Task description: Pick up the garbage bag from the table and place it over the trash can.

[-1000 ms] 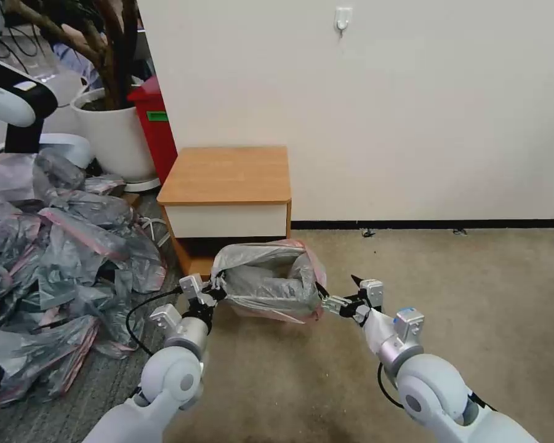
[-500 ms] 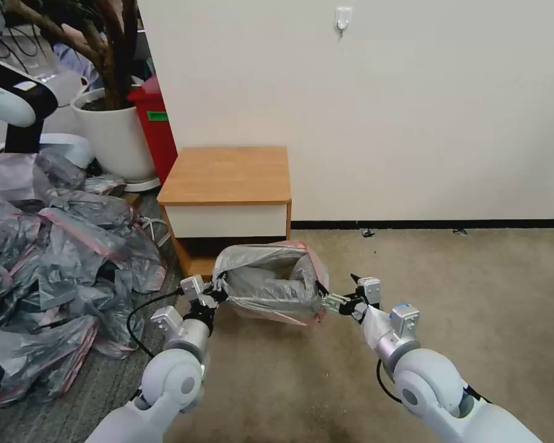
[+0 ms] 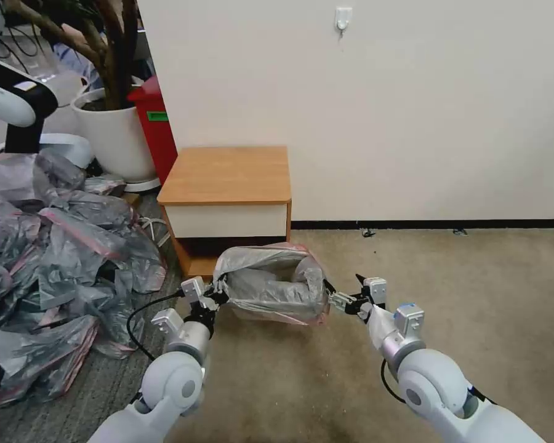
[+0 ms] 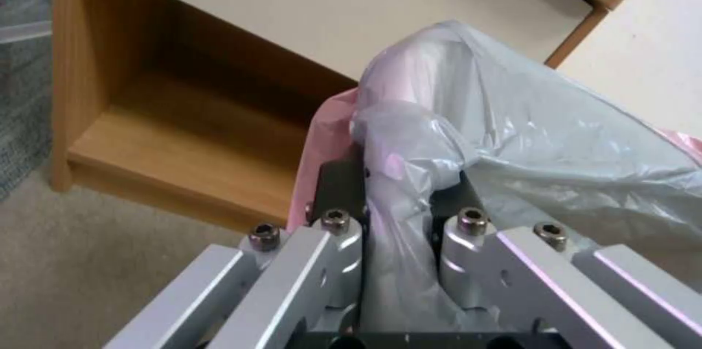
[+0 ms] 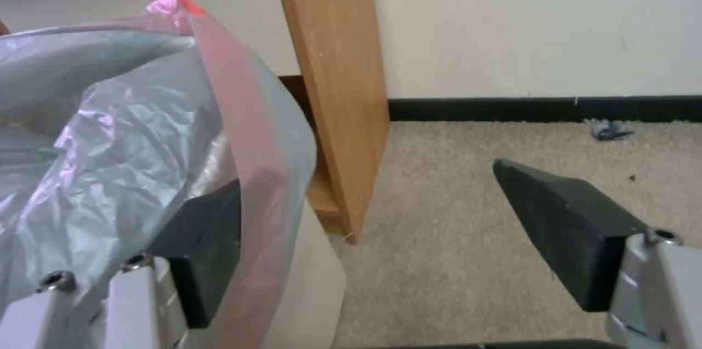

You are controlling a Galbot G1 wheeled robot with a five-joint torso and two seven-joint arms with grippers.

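Observation:
The garbage bag [image 3: 269, 284] is draped, mouth open, over the trash can on the carpet just in front of the table [image 3: 228, 175]. In the head view the bag covers the can; the right wrist view shows a strip of the can's cream wall [image 5: 318, 291] below the bag's pink band [image 5: 249, 173]. My left gripper [image 3: 217, 294] is at the bag's left edge, shut on a bunch of the plastic [image 4: 398, 184]. My right gripper [image 3: 345, 290] is at the bag's right edge and open. One of its fingers [image 5: 208, 239] sits under the rim and the other stands free over the carpet.
A big heap of similar grey-pink bags [image 3: 49, 258] covers the floor at left. Behind it stand a white plant pot [image 3: 114, 132], a red bin [image 3: 157, 123] and part of another machine [image 3: 9, 98]. Open carpet [image 3: 449, 277] lies to the right, bounded by the wall.
My right gripper has shifted slightly right and the bag's right side has gone with it. The left gripper has kept its hold in nearly the same place.

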